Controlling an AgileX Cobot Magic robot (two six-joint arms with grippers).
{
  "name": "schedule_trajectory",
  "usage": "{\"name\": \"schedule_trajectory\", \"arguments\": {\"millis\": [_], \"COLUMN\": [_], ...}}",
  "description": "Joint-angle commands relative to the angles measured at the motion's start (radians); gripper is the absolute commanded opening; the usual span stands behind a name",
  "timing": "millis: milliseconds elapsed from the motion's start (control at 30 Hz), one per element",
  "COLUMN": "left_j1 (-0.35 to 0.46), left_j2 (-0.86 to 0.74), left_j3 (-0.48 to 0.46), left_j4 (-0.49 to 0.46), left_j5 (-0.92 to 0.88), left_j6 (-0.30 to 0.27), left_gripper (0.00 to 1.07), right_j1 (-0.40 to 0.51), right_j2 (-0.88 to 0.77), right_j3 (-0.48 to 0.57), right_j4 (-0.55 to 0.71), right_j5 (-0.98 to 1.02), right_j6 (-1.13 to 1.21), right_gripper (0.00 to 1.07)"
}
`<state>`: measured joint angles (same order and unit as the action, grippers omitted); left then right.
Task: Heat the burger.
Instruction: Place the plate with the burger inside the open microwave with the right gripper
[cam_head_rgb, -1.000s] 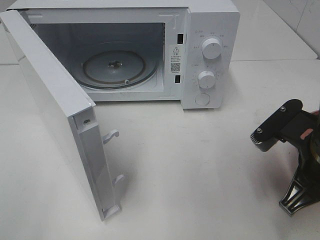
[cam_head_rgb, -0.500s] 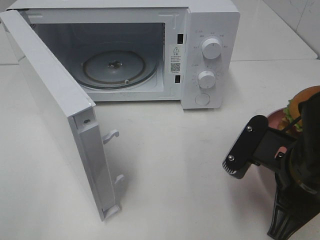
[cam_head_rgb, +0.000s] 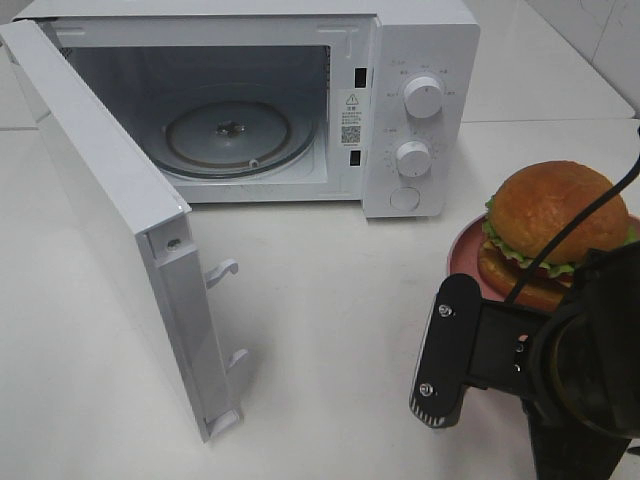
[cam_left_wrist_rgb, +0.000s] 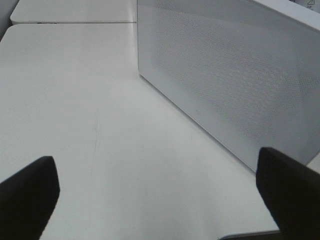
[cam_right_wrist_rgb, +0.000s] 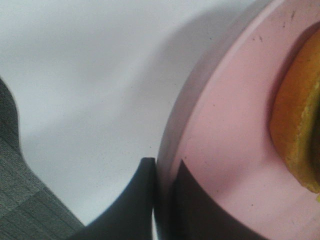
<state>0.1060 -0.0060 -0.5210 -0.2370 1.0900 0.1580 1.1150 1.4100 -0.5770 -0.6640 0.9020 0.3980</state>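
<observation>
Gloss shows on the domed, golden-brown bun of the burger (cam_head_rgb: 555, 215), a round stack with frilled green lettuce and a darker filling between its two bread halves. It sits on a pink plate (cam_head_rgb: 462, 258) that is round, shallow, smooth and wider than the burger. The plate is at the right of the high view, in front of and to the right of the microwave (cam_head_rgb: 420, 40), outside the oven.

The right gripper (cam_right_wrist_rgb: 164, 197) has its two dark, tapered fingers (cam_right_wrist_rgb: 137, 205) pressed together on the plate's raised rim, one outside it and one inside, pinching it. The pink surface there is matte with a few tiny dark specks, and the orange edge of the bun shows farther in.

The microwave is a white box with two round white knobs (cam_head_rgb: 423, 97), one above the other. Its flat door (cam_head_rgb: 110, 210) stands wide open to the left, with two hooked white latches (cam_head_rgb: 222, 270) on its edge. A clear, round glass turntable (cam_head_rgb: 228, 135) lies flat in the grey cavity.

The left gripper (cam_left_wrist_rgb: 157, 200) has its black fingers (cam_left_wrist_rgb: 27, 197) spread far apart with nothing between them. It is over the smooth white table (cam_left_wrist_rgb: 75, 100), beside a finely dotted white panel of the microwave.
</observation>
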Motion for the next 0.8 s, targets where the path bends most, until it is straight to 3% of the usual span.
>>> {"name": "schedule_trajectory", "arguments": {"millis": [33,800], "left_j1": [0.003,0.003], "left_j2": [-0.017,-0.017], "left_j3": [0.003,0.003], "left_j4": [0.000,0.000], "left_j5": [-0.015,-0.015], "left_j6": [0.002,0.002], "left_gripper": [1.01,1.01], "right_j1": [0.017,0.017], "right_j2": [-0.010,-0.010], "right_j3": [-0.001,-0.003], "right_j4": [-0.069,-0.084], "right_j5": [-0.002,-0.258], "right_j6": [-0.068,-0.509], "right_gripper": [0.00,0.00]}}
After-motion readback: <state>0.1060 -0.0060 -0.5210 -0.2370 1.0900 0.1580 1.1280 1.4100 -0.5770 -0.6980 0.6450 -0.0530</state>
